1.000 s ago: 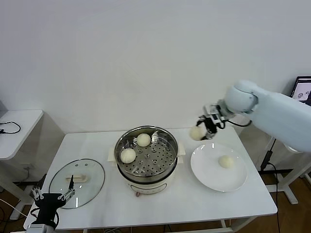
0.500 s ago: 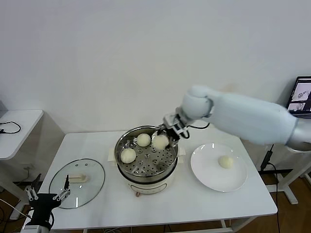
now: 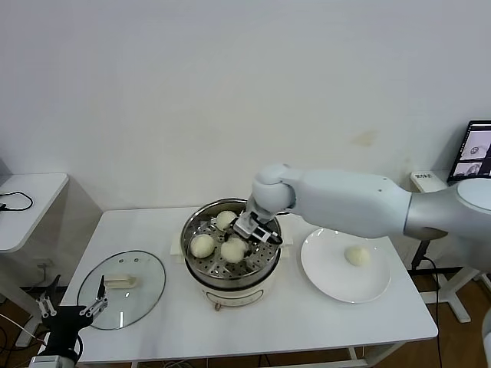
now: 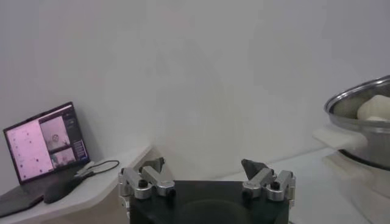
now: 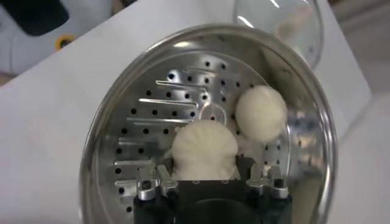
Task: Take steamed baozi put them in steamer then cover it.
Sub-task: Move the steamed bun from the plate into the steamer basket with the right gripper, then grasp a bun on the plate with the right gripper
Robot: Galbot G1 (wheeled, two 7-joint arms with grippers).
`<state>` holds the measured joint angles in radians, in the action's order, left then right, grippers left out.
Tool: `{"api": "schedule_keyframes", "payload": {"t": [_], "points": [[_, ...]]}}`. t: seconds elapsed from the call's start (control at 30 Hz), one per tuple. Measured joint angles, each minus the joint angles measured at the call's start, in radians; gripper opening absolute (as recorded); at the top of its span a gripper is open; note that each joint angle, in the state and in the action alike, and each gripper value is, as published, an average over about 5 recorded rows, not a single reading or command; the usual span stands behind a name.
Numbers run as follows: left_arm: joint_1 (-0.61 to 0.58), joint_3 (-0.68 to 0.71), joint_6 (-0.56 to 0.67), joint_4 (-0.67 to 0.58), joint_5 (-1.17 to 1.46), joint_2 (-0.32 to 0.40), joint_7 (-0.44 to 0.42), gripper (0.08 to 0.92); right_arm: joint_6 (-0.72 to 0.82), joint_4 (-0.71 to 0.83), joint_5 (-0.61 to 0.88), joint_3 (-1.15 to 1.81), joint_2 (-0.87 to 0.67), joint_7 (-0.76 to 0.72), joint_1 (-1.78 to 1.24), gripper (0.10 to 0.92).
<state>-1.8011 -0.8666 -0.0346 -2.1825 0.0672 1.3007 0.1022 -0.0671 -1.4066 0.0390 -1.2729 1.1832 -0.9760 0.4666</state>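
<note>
White laminate covers the table, which fills the lower half of the head view and carries everything the job needs. The steamer sits at centre frame with its lid off, presumably so buns can be lowered straight onto the perforated tray. To its left, in the lower left of the frame, the cover lies flat on the table with its handle up, a sensible spot for the idle arm to pick it up once loading ends. Right of centre a white plate serves as the supply point; one baozi rests on it, not yet moved.

Inside the steamer two buns lie toward the pot's upper left part, leaving room beside them. The right gripper reaches down over the tray, grasping a third bun; the wrist view shows it pinched between the fingers, low over the perforated steel and just beside another bun. Whether it rests on the tray yet I cannot tell. Lowering before release likely keeps the soft dough from rolling.

The left gripper hangs at the bottom left corner, off the table edge, released and empty.

No brand, label or readable writing appears; a laptop screen shows only illegible content.
</note>
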Motion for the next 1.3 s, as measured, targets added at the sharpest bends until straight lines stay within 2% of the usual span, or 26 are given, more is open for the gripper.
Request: {"api": "schedule_keyframes", "payload": {"t": [0.43, 0.63, 0.73, 1.1, 1.3], "points": [[0.0, -0.001, 0.002, 0.004, 0.001, 0.003, 0.001, 0.823, -0.108, -0.011, -0.054, -0.027, 0.035, -0.03, 0.001, 0.653], [0.0, 0.0, 0.002, 0.004, 0.002, 0.003, 0.001, 0.823, -0.129, -0.013, -0.058, -0.027, 0.035, -0.026, 0.002, 0.779], [0.002, 0.0, 0.002, 0.004, 0.002, 0.001, 0.001, 0.823, -0.132, -0.014, -0.058, -0.022, 0.03, -0.022, 0.009, 0.816], [0.019, 0.002, 0.002, 0.006, 0.002, -0.013, 0.001, 0.823, -0.109, -0.002, -0.044, 0.021, -0.02, -0.01, 0.046, 0.823], [0.026, 0.01, 0.001, 0.012, 0.0, -0.021, 0.001, 0.823, -0.04, -0.012, -0.041, 0.058, -0.089, -0.012, 0.06, 0.823]]}}
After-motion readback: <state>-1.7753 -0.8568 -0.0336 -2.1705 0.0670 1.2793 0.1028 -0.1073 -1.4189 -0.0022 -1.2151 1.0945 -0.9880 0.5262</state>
